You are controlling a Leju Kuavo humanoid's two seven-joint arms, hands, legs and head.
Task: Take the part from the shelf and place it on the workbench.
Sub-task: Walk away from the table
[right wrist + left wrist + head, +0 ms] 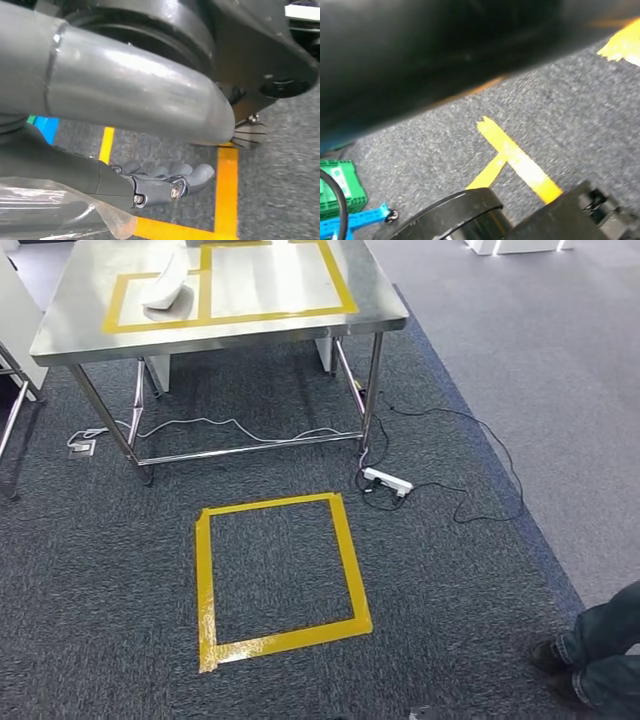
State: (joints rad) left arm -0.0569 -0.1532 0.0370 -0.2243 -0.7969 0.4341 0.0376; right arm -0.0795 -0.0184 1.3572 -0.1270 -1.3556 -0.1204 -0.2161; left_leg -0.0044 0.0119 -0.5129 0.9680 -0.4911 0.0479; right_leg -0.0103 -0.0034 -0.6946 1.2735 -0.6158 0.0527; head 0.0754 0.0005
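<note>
White part (166, 287) laid on the steel surface (60, 335) (inside yellow tape), right hand (166, 182) seen open, fingers straight, left hand's state cannot be told.

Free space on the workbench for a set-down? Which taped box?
The larger taped rectangle on the workbench is bare steel and free. The smaller taped box to its left is taken by a white part. The bench's near edge strip, outside the tape, is also bare but narrow.
</note>
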